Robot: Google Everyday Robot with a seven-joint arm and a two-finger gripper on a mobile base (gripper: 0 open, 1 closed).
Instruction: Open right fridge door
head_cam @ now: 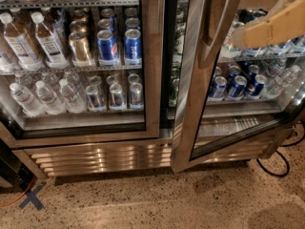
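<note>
Glass is framed in wide brushed steel on both doors of the fridge. The right fridge door (190, 104) is seen standing open at an angle: its free edge is turned out from the cabinet toward the floor (157, 199), and its bottom rail is drawn slanted toward the lower right corner of the fridge. A dark curved handle (215, 27) is fixed near the top of this door. The gripper (240, 36) is found near the upper right edge of the view, at the end of a tan arm (281, 23), just beside the handle and at the height of the upper shelf. The gripper is partly open.

The left door (151, 56) is kept shut. Behind its glass, water bottles (43, 97) are stood on the lower shelf, and blue cans (107, 46) with a gold can (80, 46) are stood on the shelf above. More blue cans (236, 85) are seen behind the right door.

Under the doors a steel grille (95, 157) is mounted. On the floor a blue cross of tape (31, 198) is stuck near the lower left corner, and a black cable (281, 163) is laid at the right edge.
</note>
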